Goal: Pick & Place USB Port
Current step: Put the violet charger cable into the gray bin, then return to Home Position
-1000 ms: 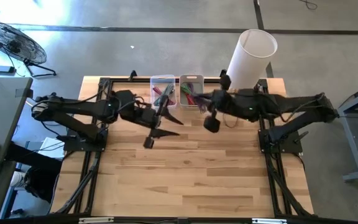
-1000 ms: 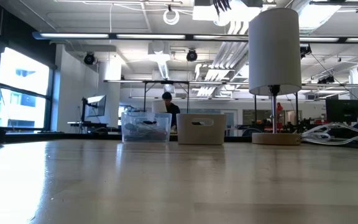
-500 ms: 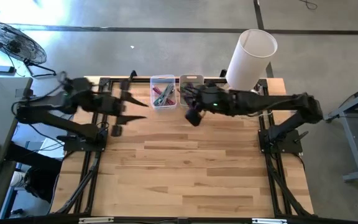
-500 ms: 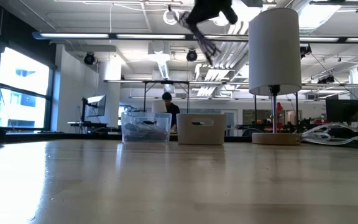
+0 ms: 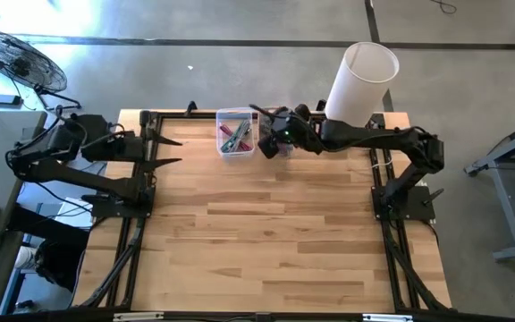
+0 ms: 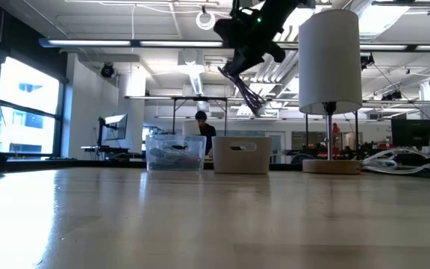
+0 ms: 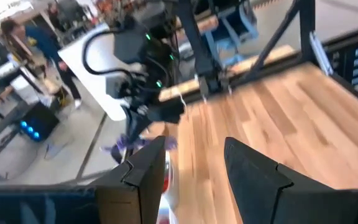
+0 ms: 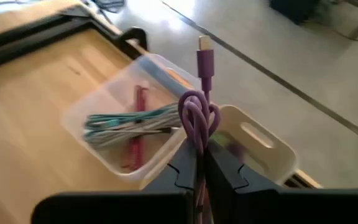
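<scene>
Since the earlier frames the left arm has swung left off the middle of the surface (image 5: 266, 233) and parked by its left edge, while the right arm has carried its load back toward the two bins at the far side.

The right claw (image 8: 197, 163) is pinched fully shut on a purple USB cable (image 8: 198, 115). It grips the looped bundle low down, so the coil stands up between the fingers with the plug end poking out past them, which keeps the connector clear of the pads. In the low view the cable hangs well above the bins, so nothing is placed yet.

From above, the claw sits about over the white bin (image 8: 263, 146), just beside the clear bin (image 8: 114, 127) that already holds teal and red cables (so sorting by colour is my guess). Whether it's centred over the white one or over the gap between them, I honestly can't tell from these angles.

The left claw (image 7: 194, 163) is empty with its fingers spread apart, pulled back so it stays out of the right arm's way.
</scene>
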